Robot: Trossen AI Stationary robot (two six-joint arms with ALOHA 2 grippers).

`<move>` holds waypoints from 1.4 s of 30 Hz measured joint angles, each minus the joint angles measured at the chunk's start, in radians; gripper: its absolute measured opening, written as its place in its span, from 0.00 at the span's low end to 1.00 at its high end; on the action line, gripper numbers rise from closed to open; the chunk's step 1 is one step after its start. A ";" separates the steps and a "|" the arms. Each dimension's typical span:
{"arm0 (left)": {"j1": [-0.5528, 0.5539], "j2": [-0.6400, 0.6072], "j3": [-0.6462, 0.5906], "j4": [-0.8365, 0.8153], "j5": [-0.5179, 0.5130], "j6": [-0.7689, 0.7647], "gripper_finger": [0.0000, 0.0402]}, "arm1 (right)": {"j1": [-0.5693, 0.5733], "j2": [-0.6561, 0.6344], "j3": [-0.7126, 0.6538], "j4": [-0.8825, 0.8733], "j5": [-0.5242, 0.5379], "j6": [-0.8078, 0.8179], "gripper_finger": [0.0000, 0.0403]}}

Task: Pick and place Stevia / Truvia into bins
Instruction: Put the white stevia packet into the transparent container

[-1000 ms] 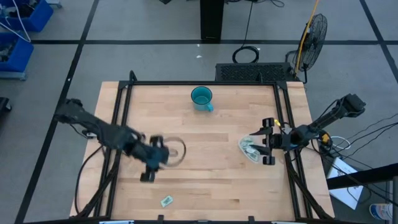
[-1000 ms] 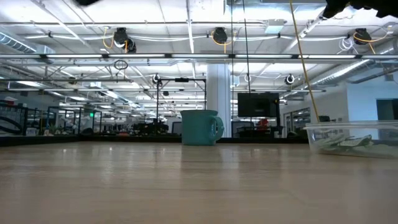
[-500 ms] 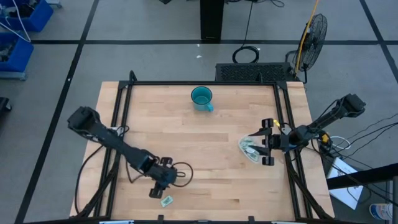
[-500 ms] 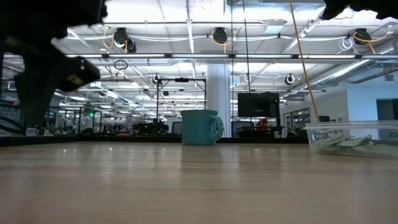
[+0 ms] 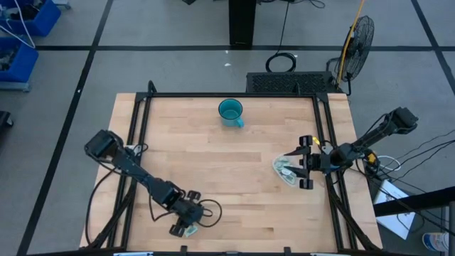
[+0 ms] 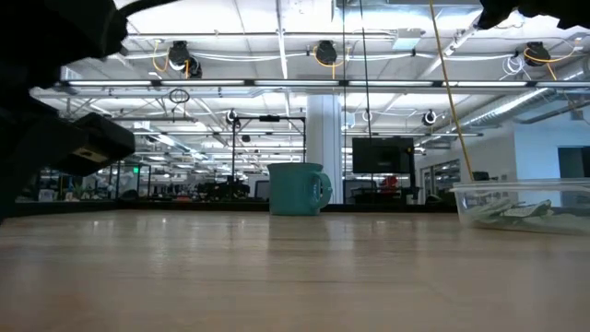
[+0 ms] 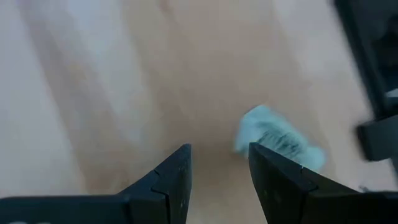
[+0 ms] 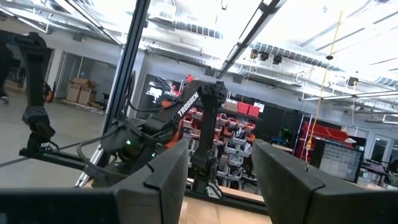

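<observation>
One pale green and white sachet [image 5: 190, 230] lies flat on the wood near the table's near edge. My left gripper [image 5: 183, 225] hangs over it, open. In the left wrist view the sachet [image 7: 277, 138] lies just beyond one fingertip of my left gripper [image 7: 219, 165], and I see no touch. The clear tub [image 5: 285, 171] stands toward the table's right side with several sachets inside; in the low view the tub [image 6: 522, 205] shows them through its wall. My right gripper [image 5: 298, 162] is open and held raised beside the tub's right side.
A teal mug [image 5: 230, 112] stands near the far edge at the middle, also seen as the mug [image 6: 298, 189] in the low view. Black frame rails [image 5: 139, 128] run along the table's left and right sides. Bare wood lies between the sachet and the tub.
My left gripper has swept from the table's left middle toward the near edge and down, ending over the lone sachet. My left arm's dark bulk has come into the low view. The sachet, tub and right arm have stayed put.
</observation>
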 joint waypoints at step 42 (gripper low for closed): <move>0.006 0.072 0.004 0.065 0.117 0.047 0.10 | 0.000 0.000 0.000 -0.011 0.000 0.002 0.43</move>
